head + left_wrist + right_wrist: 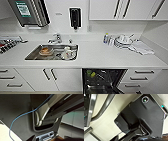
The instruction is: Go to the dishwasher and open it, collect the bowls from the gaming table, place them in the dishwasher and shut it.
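**Kitchen worktop, dishwasher standing open**

You face a white kitchen worktop (105, 56) with a steel sink (51, 52) set into it and wall cupboards above. From the wrist views you cannot tell whether either end effector is open or closed, or whether it carries anything; robot hardware crowds both pictures. Outward from there, the dishwasher (102, 81) sits below the worktop, right of the sink, its dark interior and racks exposed. Stacked dishes (122, 41) rest near the back wall. By the look of it, opening is done; collecting bowls from the gaming table likely calls for you to turn away.
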Tool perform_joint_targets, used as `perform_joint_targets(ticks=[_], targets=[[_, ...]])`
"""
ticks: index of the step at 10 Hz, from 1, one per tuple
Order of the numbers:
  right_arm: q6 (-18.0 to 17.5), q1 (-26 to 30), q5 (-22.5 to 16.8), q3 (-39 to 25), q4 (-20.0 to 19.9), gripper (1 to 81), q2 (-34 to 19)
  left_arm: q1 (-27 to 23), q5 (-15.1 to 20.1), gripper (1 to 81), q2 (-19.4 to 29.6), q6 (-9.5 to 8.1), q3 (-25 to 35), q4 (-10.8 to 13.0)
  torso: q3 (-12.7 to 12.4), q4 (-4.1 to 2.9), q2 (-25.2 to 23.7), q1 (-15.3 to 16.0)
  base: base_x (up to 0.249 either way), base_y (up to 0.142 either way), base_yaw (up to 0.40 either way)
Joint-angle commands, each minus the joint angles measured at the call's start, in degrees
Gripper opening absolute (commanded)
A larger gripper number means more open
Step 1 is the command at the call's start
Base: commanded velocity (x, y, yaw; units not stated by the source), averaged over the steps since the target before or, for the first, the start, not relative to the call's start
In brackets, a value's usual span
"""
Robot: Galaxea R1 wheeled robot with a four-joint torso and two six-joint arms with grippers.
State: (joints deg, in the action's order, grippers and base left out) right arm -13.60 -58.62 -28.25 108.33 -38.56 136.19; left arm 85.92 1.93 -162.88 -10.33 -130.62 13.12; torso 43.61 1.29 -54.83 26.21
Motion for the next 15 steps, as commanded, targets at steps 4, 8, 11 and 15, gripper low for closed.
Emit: perform_joint_targets(ticks=[4, 8, 11, 15], targets=[[0.4, 7.6, -3.8, 8.7, -7.1, 81.1, 4.2, -0.4, 4.2, 81.1, 0.2, 0.22, 0.8, -1.3, 0.0, 0.00, 0.0, 0.0, 0.000, 0.000, 0.000], [0.6, 17.0, -4.7, 8.9, -19.3, 81.1, 3.3, -0.3, 4.3, 81.1, 0.4, 0.22, 0.9, -1.2, 0.0, 0.00, 0.0, 0.0, 0.000, 0.000, 0.000], [0.5, 17.6, -4.6, 9.4, -19.8, 81.1, 3.6, -0.3, 4.3, 81.1, 0.3, 0.22, 0.9, -1.2, 0.0, 0.00, 0.0, 0.0, 0.000, 0.000, 0.000], [4.6, 14.2, -10.0, 12.5, -19.8, 81.1, -1.2, -0.4, 4.2, 81.1, 0.3, 0.22, 0.8, -1.2, 0.0, 0.00, 0.0, 0.0, 0.000, 0.000, 0.000]])
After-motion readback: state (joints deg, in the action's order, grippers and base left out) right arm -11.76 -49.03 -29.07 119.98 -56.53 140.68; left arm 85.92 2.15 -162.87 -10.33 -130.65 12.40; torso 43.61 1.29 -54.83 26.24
